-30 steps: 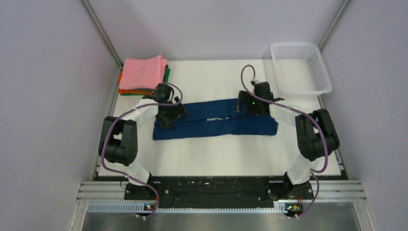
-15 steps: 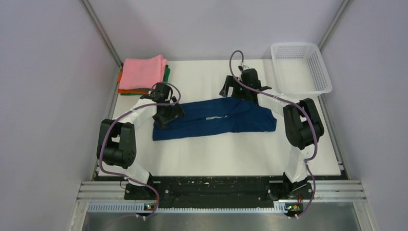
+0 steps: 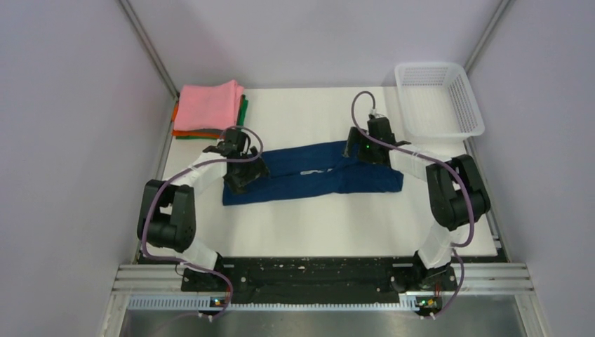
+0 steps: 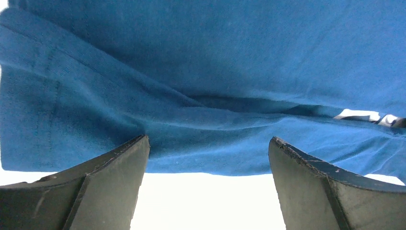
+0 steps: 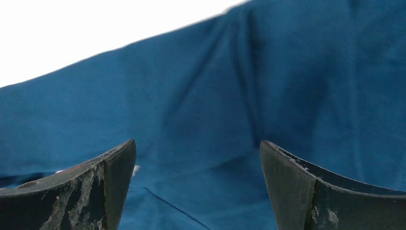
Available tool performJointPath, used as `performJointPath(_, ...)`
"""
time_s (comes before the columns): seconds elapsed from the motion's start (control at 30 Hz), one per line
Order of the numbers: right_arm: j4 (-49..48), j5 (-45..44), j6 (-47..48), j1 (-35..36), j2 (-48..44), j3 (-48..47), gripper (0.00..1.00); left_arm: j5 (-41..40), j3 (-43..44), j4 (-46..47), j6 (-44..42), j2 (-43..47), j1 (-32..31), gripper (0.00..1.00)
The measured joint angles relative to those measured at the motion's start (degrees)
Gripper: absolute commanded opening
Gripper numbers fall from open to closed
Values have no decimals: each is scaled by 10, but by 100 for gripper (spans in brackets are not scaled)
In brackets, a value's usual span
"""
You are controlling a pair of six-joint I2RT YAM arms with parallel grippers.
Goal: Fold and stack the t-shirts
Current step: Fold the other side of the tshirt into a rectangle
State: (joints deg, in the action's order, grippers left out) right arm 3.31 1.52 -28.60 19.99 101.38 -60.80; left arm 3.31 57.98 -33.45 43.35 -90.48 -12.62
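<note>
Navy cloth fills both of my wrist views. The dark blue t-shirt (image 3: 312, 175) lies folded into a long band across the middle of the white table (image 3: 316, 225), running left to right, with its small white print (image 3: 314, 170) showing near the centre. My left gripper (image 4: 208, 143) is over the band's left end, jaws spread wide with nothing between them. In the left wrist view its fingers (image 4: 110, 182) frame an edge of the shirt where the blue gives way to bare white table, and soft creases run along the fabric. Whether the tips touch the cloth I cannot tell. My right gripper (image 5: 198, 143) is at the shirt's far edge, right of centre, likewise spread wide and holding nothing. Its wrist view shows wrinkled blue fabric between and beyond the fingers (image 5: 306, 191), with the table's white past the shirt's edge at the top. At the far left corner of the table I see the stack of folded t-shirts (image 3: 209, 105), pink on top. A green edge (image 3: 243, 109) shows at its right side and an orange layer (image 3: 191, 133) peeks out below. The stack is apart from the navy shirt, though near my left arm's wrist. The white mesh basket (image 3: 469, 105) sits at the far right corner, apart from the shirt.
</note>
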Motion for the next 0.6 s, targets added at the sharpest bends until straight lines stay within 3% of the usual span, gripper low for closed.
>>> performJointPath(0.27, -7, -25, 4, -14, -9, 38, 99, 29, -36, 43, -6, -21, 0, 99)
performJointPath(0.6, -27, 37, 5, -1, 5, 4, 99, 33, -37, 50, -8, -22, 1, 99)
